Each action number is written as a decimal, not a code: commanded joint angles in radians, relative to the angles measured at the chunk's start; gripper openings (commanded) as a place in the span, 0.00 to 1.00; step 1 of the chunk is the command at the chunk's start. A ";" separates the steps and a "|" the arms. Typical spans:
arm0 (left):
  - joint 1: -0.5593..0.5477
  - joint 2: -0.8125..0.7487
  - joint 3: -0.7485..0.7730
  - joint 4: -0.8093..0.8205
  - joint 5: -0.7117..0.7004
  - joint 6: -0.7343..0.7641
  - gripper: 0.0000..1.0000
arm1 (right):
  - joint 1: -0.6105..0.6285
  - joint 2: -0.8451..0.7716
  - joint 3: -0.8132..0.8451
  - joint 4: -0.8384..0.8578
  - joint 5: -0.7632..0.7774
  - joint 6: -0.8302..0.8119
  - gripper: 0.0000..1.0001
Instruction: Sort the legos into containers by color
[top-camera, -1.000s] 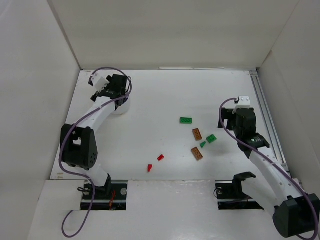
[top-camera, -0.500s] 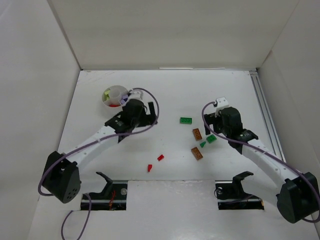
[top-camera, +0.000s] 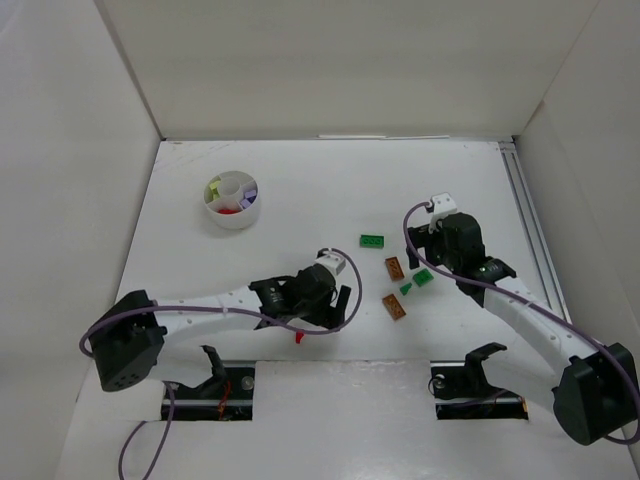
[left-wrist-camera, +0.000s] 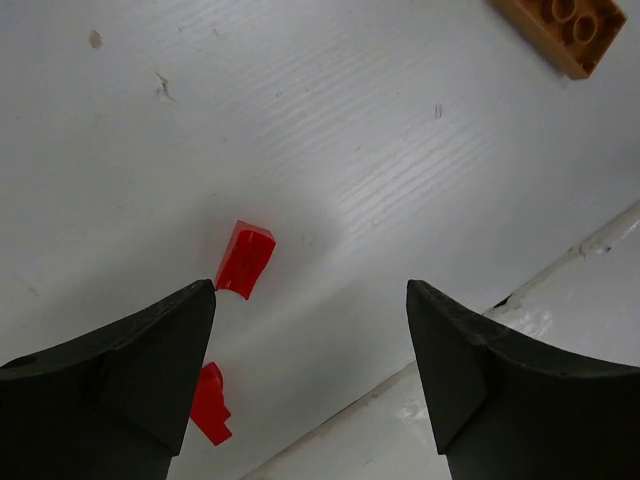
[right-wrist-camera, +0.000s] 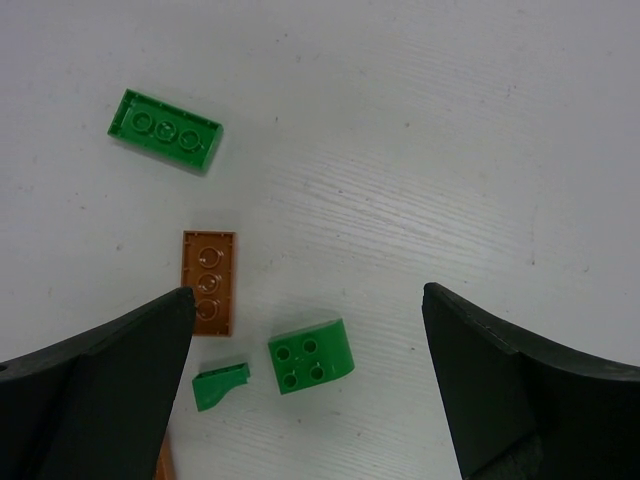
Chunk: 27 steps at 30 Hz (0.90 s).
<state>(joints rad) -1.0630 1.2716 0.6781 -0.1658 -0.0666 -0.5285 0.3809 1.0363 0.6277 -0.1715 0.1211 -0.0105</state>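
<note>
Hanging low over the white table (top-camera: 300, 190), the left gripper (left-wrist-camera: 310, 300) has its jaws spread wide with nothing between them. One red brick (left-wrist-camera: 245, 259) lies on the table just beside the tip of the finger on the left of the wrist view. A second red brick (left-wrist-camera: 210, 403) lies nearer, partly hidden behind that same finger. A brown brick (left-wrist-camera: 560, 30) shows at the top right corner of that view, well apart from the jaws. The right gripper (right-wrist-camera: 308, 295) is also fully open and holds nothing. It hangs above a loose cluster: a long green brick (right-wrist-camera: 165, 130) farthest out, a flat brown plate (right-wrist-camera: 209, 282) near one fingertip, a rounded green brick (right-wrist-camera: 310, 360) lying below the gap, and a tiny green piece (right-wrist-camera: 220, 385) just beside it. The white cup (top-camera: 231, 200) stands at the far left of the table, well apart from both arms, with yellow-green, purple and red pieces in separate compartments.
</note>
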 joint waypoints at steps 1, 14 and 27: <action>-0.052 0.043 -0.003 0.031 -0.042 -0.001 0.73 | 0.007 -0.011 0.017 0.043 -0.021 0.010 1.00; -0.103 0.149 0.052 -0.077 -0.245 -0.074 0.55 | 0.007 -0.061 -0.020 0.043 -0.031 0.030 1.00; -0.103 0.207 0.052 -0.052 -0.137 -0.042 0.28 | 0.007 -0.061 -0.020 0.043 -0.021 0.030 1.00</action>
<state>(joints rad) -1.1641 1.4624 0.7204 -0.1974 -0.2501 -0.5728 0.3809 0.9916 0.6048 -0.1711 0.0990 0.0078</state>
